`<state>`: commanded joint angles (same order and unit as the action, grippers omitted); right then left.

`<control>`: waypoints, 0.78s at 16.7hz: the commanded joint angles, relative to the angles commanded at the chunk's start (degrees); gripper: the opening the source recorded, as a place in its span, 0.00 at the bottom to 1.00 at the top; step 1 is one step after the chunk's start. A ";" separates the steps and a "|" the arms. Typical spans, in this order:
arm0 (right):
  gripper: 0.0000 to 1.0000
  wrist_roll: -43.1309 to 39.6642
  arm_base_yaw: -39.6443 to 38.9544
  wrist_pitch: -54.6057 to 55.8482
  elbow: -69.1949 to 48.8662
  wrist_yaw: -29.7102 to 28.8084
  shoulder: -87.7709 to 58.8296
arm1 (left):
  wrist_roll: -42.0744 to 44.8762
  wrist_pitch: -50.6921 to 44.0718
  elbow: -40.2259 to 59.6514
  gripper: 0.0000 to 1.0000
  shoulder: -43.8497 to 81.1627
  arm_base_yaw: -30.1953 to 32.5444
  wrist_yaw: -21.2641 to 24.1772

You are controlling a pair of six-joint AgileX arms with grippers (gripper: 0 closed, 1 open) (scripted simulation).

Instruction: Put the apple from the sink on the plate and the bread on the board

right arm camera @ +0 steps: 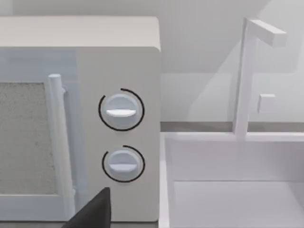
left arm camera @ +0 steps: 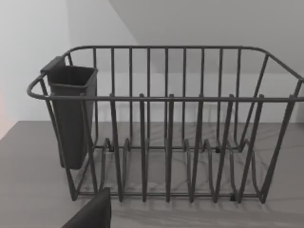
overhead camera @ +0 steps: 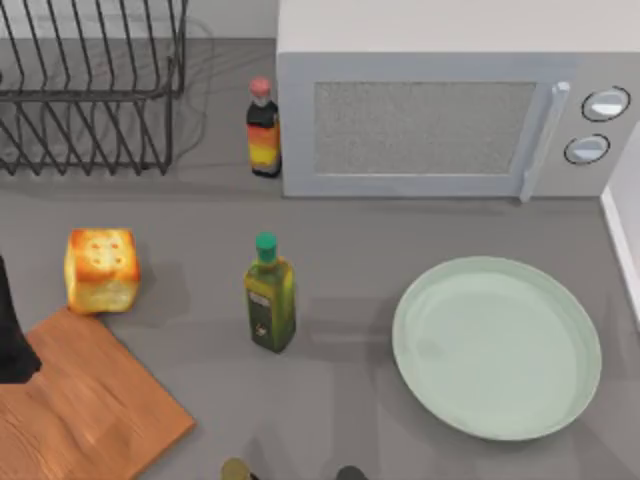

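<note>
currently at the opening step, nothing yet grasped. bread (overhead camera: pixel 101 270): on the table, touching the far corner of the board (overhead camera: pixel 80 410), not on it. plate (overhead camera: pixel 497 346): bare, at the table's right. sink (right arm camera: pixel 237 190): right of the microwave (right arm camera: pixel 80 118); apple not sighted. both grippers: finger state cannot be told. next move, likely: right arm reaches into the sink.

Top view looks down on the table (overhead camera: pixel 400 230) at a slant; left wrist view faces the dish rack (left arm camera: pixel 166 128) closely; right wrist view faces the microwave (right arm camera: pixel 118 118) and sink (right arm camera: pixel 237 190); both shared with the top view.
</note>
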<state>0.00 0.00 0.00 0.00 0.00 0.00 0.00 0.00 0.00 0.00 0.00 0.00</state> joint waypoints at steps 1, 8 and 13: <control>1.00 0.00 0.00 0.00 0.00 0.00 0.00 | 0.00 0.00 0.00 1.00 0.00 0.00 0.00; 1.00 0.00 0.00 0.00 0.00 0.00 0.00 | 0.00 0.00 0.00 1.00 0.00 0.00 0.00; 1.00 -0.81 0.87 -3.37 -4.95 -0.01 -4.87 | 0.00 0.00 0.00 1.00 0.00 0.00 0.00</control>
<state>-0.81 0.87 -3.37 -4.95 -0.01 -4.87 0.00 0.00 0.00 0.00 0.00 0.00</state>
